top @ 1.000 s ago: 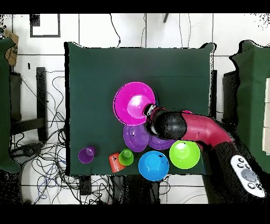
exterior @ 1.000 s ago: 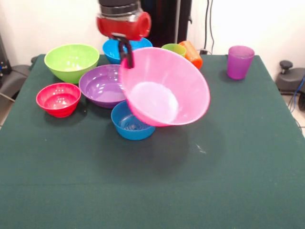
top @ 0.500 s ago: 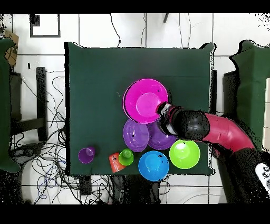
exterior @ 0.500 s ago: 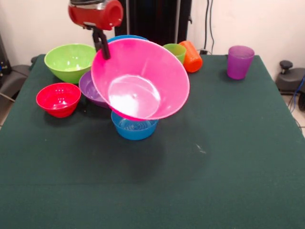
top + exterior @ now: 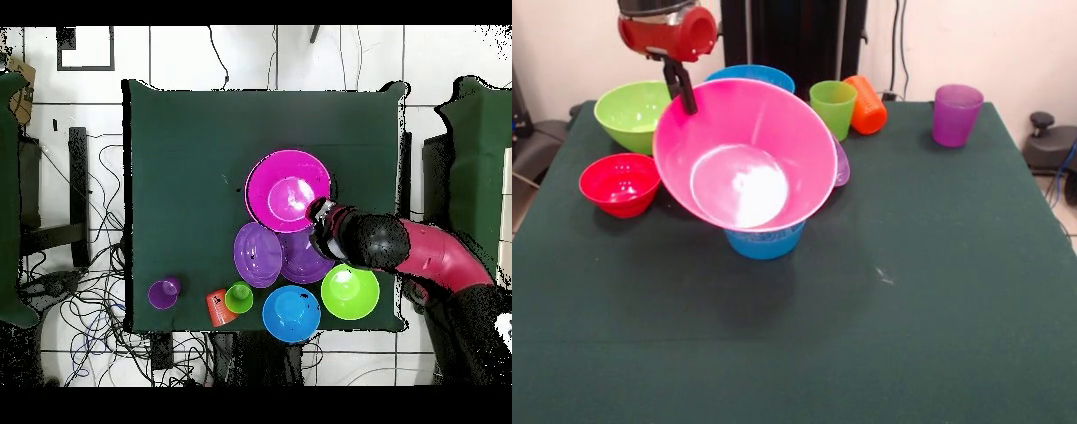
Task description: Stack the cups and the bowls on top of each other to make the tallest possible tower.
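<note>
The big flared glossy pink plastic bowl (image 5: pixel 746 155) is being held by its upper rim in the claw (image 5: pixel 680 88), which is being kept closed on that rim. The bowl is being carried tilted, its mouth turned toward the front camera, above a small blue bowl (image 5: pixel 765 241) standing on the dark green surface (image 5: pixel 936 291), beside a small red bowl (image 5: pixel 620 183).

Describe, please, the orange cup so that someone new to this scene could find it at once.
Look along the far edge of the green table in the front view, just right of the middle. There, beside the upright green cup, is the orange cup. It is the only cup lying tipped on its side; the green cup and the purple cup both stand upright.
</note>
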Controlling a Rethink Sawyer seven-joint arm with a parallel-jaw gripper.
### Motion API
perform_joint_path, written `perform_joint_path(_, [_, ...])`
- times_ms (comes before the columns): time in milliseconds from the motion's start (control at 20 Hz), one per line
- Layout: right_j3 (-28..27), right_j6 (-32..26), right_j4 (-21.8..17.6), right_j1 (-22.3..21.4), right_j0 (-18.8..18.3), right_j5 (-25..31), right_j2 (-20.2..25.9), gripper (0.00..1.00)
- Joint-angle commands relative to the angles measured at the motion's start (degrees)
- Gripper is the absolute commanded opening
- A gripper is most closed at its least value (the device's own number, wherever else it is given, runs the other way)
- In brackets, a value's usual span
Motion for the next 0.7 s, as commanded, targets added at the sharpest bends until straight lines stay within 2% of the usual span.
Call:
perform_joint_path(50, [-0.96, -11.08, -7.63, 7.61, 1.33, -0.14, 2.00, 0.00])
perform_joint_path(700, [-0.08, -8.39, -11.20, 12.01, 0.53, -3.16, 2.63, 0.00])
